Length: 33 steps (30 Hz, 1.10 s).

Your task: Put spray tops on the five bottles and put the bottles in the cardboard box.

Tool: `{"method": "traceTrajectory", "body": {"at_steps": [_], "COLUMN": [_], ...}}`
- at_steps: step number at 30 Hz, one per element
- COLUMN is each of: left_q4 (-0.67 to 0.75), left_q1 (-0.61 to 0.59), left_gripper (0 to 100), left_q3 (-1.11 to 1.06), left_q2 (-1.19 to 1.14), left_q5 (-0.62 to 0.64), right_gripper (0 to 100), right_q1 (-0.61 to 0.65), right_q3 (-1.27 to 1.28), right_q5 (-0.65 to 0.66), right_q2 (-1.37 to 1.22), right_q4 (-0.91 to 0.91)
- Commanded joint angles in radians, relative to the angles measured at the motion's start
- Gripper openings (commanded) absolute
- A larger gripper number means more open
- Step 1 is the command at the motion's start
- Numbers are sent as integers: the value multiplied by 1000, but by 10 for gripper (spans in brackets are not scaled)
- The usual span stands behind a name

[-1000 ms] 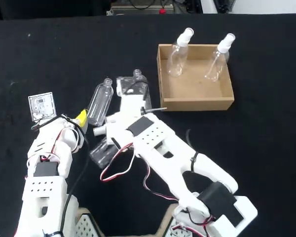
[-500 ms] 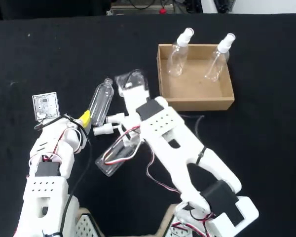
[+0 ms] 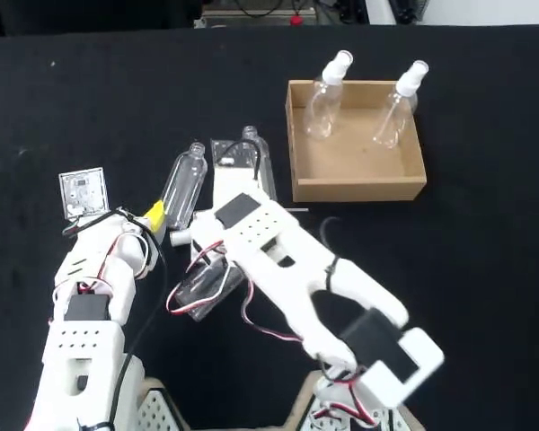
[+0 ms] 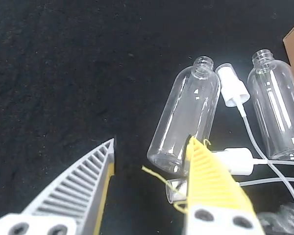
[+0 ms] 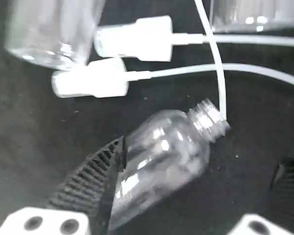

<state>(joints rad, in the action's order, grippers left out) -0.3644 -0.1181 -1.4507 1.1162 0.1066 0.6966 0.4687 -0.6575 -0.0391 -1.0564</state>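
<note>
- The cardboard box (image 3: pixel 359 190) is on the black counter (image 3: pixel 485 269). Inside it, at the far wall, I see one capped bottle (image 3: pixel 322 103) and a second capped bottle (image 3: pixel 395 112), both leaning.
- Just beside the box, on its left side, the near bottle (image 3: pixel 258 162) lies without a top.
- Farther left of the box lies the middle bottle (image 3: pixel 183 184), with its neck open.
- Two loose spray tops (image 5: pixel 134 38) with long tubes lie between these bottles and the arm bases.
- The left end effector (image 4: pixel 152 142) is left of the box, next to the middle bottle. Its fingers are spread and hold nothing.
- The right end effector (image 5: pixel 201 156) is well away from the box on that same side. Its fingers are apart, with the far bottle (image 5: pixel 161 161) lying between them on the counter.
</note>
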Motion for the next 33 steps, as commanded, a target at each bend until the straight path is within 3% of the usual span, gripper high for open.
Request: {"method": "traceTrajectory", "body": {"at_steps": [1,6,11,16,19,23,26,33], "left_q4": [21,21,21,21,21,20,12,14], "left_q1": [5,5,5,5,5,5,31,133], "left_gripper": [227,227,227,227,227,227,227,227], "left_q3": [61,61,61,61,61,59,56,31], "left_q2": [2,2,2,2,2,2,-3,0], "left_q5": [5,5,5,5,5,-6,-104,-143], "right_gripper": [427,422,312,328,329,329,331,329], "right_q1": [28,60,6,-132,-153,-64,-12,-98], "right_q3": [-27,-38,-183,-360,-398,-297,-174,81], "right_q5": [-14,-2,37,230,334,532,720,973], "right_q2": [-54,-104,-104,-93,-56,8,101,285], "right_q4": [15,-26,-229,-404,-500,-539,-534,-422]}}
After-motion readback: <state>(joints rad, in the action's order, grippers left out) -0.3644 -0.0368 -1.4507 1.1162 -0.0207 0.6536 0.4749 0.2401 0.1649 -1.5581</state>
